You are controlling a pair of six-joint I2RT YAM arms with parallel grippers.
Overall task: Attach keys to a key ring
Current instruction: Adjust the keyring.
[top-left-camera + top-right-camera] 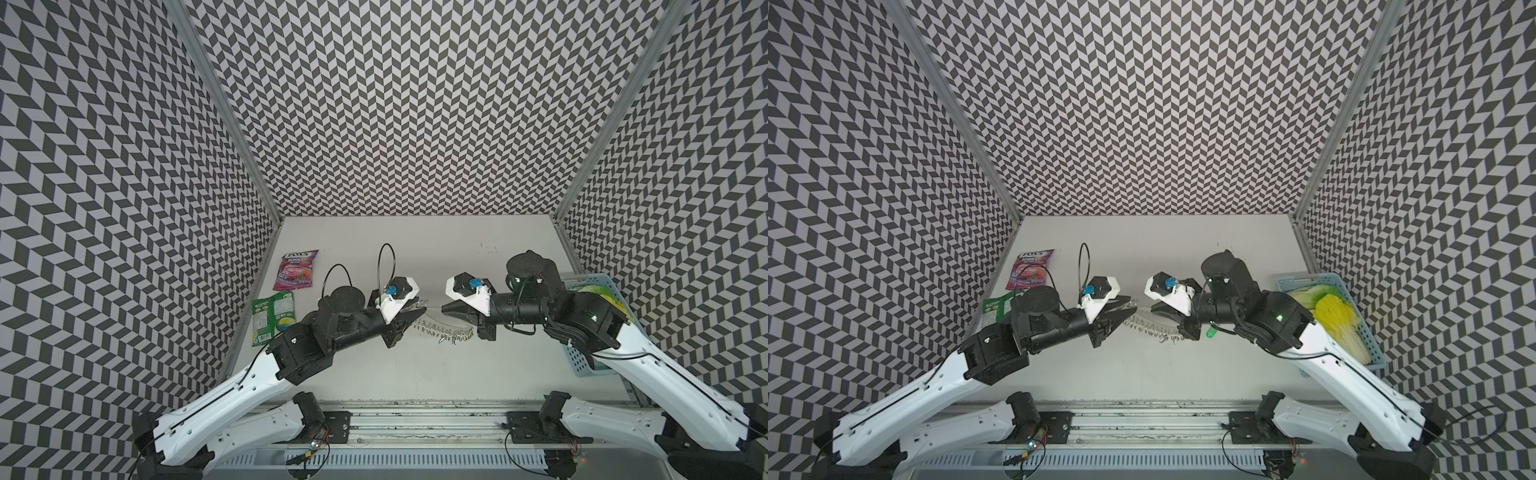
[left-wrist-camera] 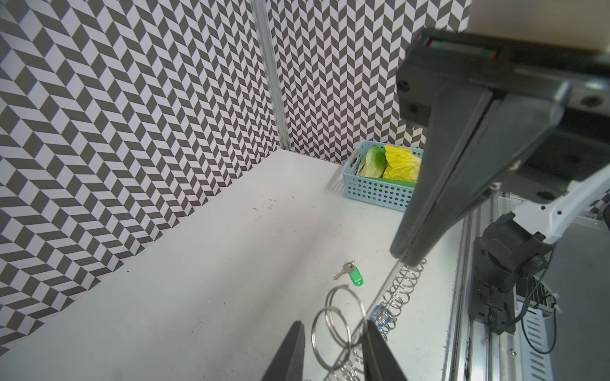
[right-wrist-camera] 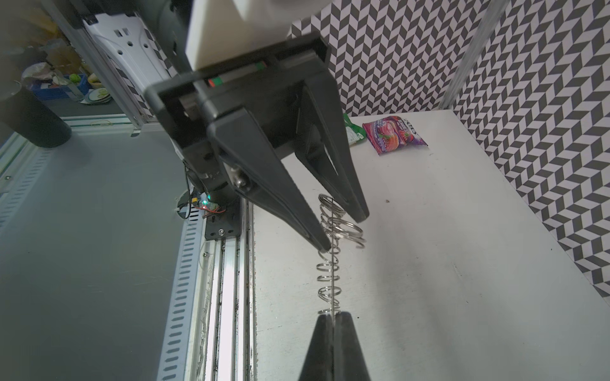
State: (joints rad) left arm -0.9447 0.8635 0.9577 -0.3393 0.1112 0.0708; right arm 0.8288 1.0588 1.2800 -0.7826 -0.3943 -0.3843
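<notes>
The key ring (image 1: 446, 331) hangs between my two grippers over the table's middle, its thin edge strung with small silver wire rings (image 2: 401, 290). My right gripper (image 3: 336, 316) is shut on that thin edge; its closed tips (image 2: 401, 257) also show in the left wrist view. My left gripper (image 2: 333, 330) faces it, jaws apart, with two larger rings (image 2: 336, 316) in the gap and one finger (image 2: 293, 346) clear of them. The silver key with its green tag (image 2: 354, 275) lies flat on the table beyond the rings, and shows in a top view (image 1: 1211, 332) under the right arm.
A light blue basket (image 2: 376, 194) holding green and yellow leafy items stands at the right wall. Two snack packets, purple (image 1: 295, 270) and green (image 1: 272, 318), lie by the left wall. A small blue tag (image 2: 379, 313) hangs among the rings.
</notes>
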